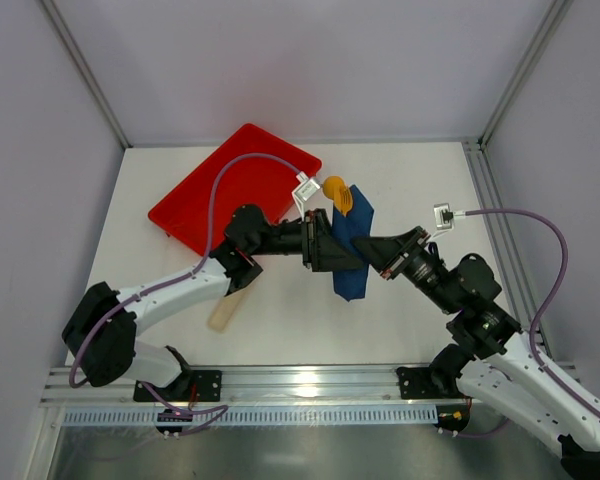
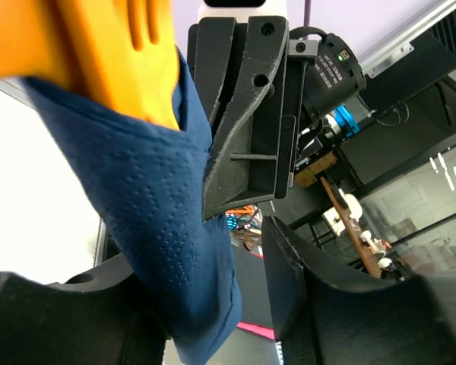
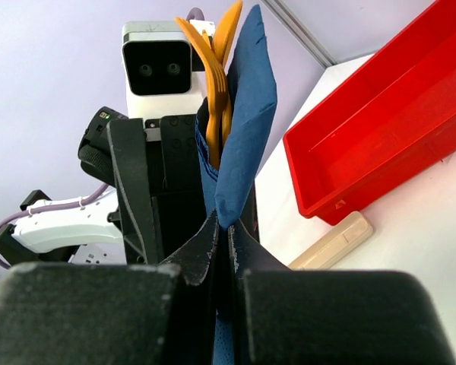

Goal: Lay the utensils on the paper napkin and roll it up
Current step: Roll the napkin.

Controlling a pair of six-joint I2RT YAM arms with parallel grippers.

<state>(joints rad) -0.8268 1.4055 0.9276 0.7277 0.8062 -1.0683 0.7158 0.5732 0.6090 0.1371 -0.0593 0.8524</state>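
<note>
**One pinch carries the whole bundle**

The paper napkin (image 3: 247, 114) is folded loosely around the utensils (image 3: 216, 76) and sits between the two arms above the middle of the counter (image 1: 430, 190), just right of the red tray (image 1: 230, 195). The orange ends poke out of the far end of the fold. The right claw (image 3: 220, 232) is closed tight on the napkin's near edge. The left claw (image 2: 190, 258) stands wide, with the napkin passing between its fingers and a clear gap on one side, so it grips nothing. The bundle hangs well above the counter.

My reading is that the main risk lies in that single pinch on thin paper. A pull or twist from the right arm could tear the sheet or drag it free. With nothing squeezing the fold, the utensils could slide out of the open end and the wrap could spring apart. The wide left fingers could also snag the paper if they move.

The napkin is soft, matte navy paper embossed with fine dots, and it creases easily. The utensils are slim, smooth, glossy plastic, likely slippery against paper. The tray is rigid plastic with raised walls. A flat beige strip (image 1: 225, 310) lies near the left arm.
</note>
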